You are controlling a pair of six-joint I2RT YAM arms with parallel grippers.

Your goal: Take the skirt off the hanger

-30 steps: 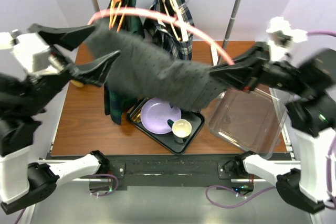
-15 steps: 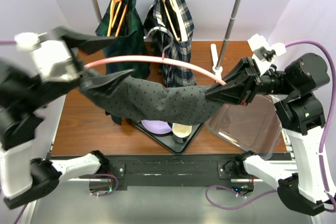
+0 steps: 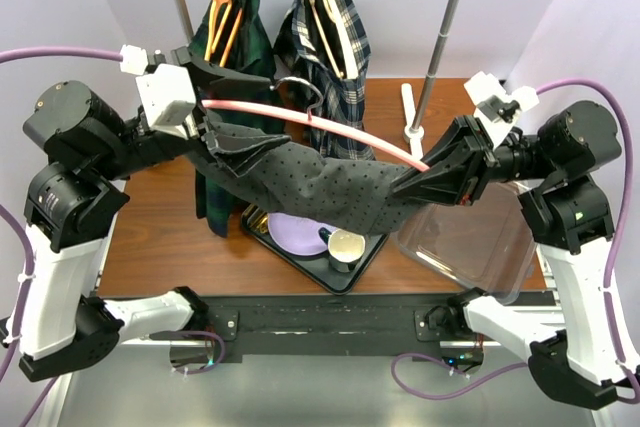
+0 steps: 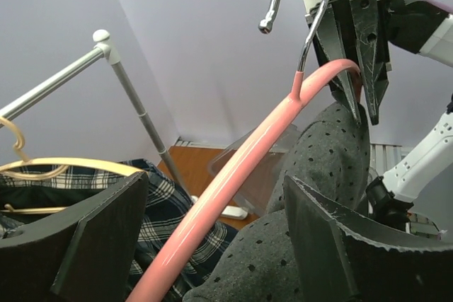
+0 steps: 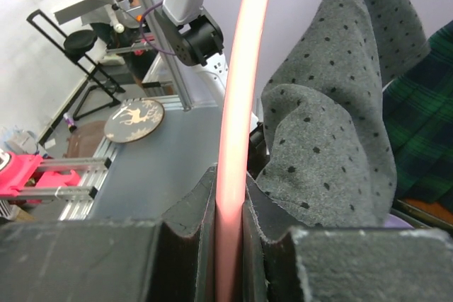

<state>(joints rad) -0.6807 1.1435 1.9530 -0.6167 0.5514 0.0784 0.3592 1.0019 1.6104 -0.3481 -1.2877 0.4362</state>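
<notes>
Straddling the left end of the curved pink plastic hanger, the left pincer gapes wide and grips nothing. The grey dotted fabric skirt hangs along and below that hanger, aloft over the brown wooden bench, not yet free by my reading. At the far end the right pincer is clamped tight on the hanger's bar. Best, I judge, to close the left fingers on cloth alone, missing the bar, then draw leftward while the right holds rigid.

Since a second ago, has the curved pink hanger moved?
Yes. The pink hanger dropped down the view, from high on the blue checked garment to its lower half.
</notes>
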